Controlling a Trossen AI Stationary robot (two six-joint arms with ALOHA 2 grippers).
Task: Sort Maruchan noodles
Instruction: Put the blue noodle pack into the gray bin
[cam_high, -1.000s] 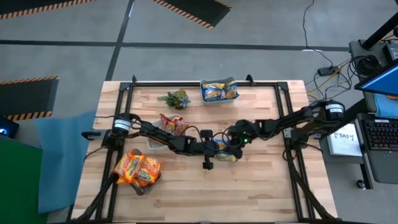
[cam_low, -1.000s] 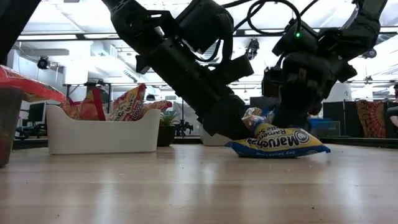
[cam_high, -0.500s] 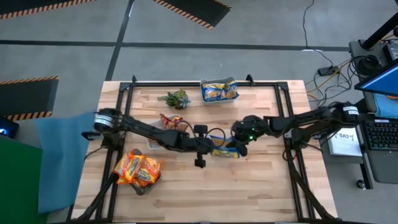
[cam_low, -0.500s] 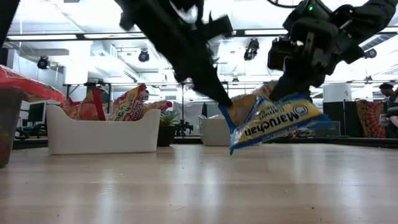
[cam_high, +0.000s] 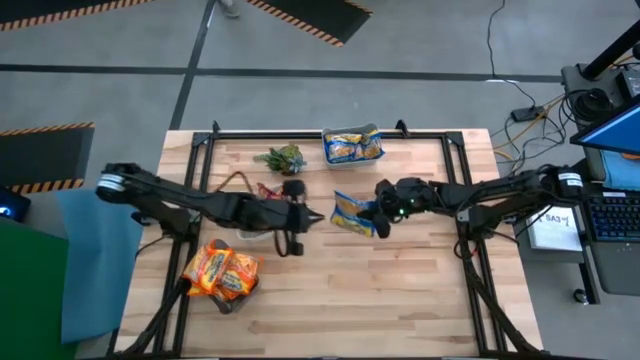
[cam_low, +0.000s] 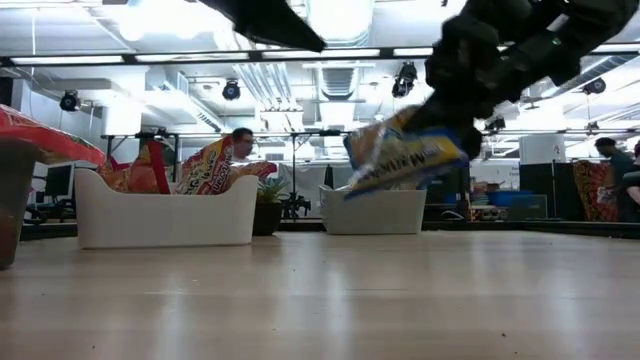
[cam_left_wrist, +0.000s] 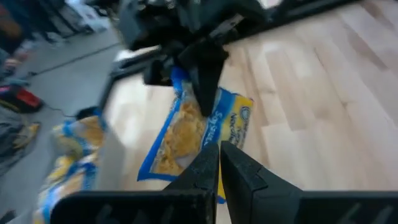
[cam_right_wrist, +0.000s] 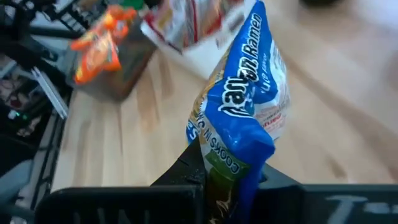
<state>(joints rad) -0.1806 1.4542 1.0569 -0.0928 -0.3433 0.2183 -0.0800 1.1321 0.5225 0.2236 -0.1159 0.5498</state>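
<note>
My right gripper (cam_high: 375, 218) is shut on a blue-yellow Maruchan packet (cam_high: 350, 210), held above the middle of the table; it also shows in the low view (cam_low: 405, 160) and the right wrist view (cam_right_wrist: 245, 93). My left gripper (cam_high: 318, 215) is shut and empty, just left of the packet, its fingers (cam_left_wrist: 219, 158) pointing at it. More blue-yellow packets lie in a tub (cam_high: 352, 146) at the far edge. Dark red packets (cam_high: 270, 192) stand in a white tub (cam_low: 165, 215). Orange-red packets (cam_high: 222, 270) lie at the near left. My right gripper pinches one short end of the packet (cam_right_wrist: 231, 158) between its two fingers. The fingers come from the table's right, about level. The packet sticks out past the fingertips toward the left, tilted, lifted clear of the table (cam_low: 400, 165).
A small green plant (cam_high: 282, 158) stands at the far edge, left of the blue-packet tub. A black frame (cam_high: 300, 133) runs around the table. Bare wood lies across the near middle and near right. People show in the room beyond the table (cam_low: 240, 145).
My right gripper has risen with the blue-yellow packet and gone a little toward the far edge; the packet, which lay flat on the table, now hangs tilted and clear of it. My left gripper has drawn back from the packet toward the table's left edge and gone up.
</note>
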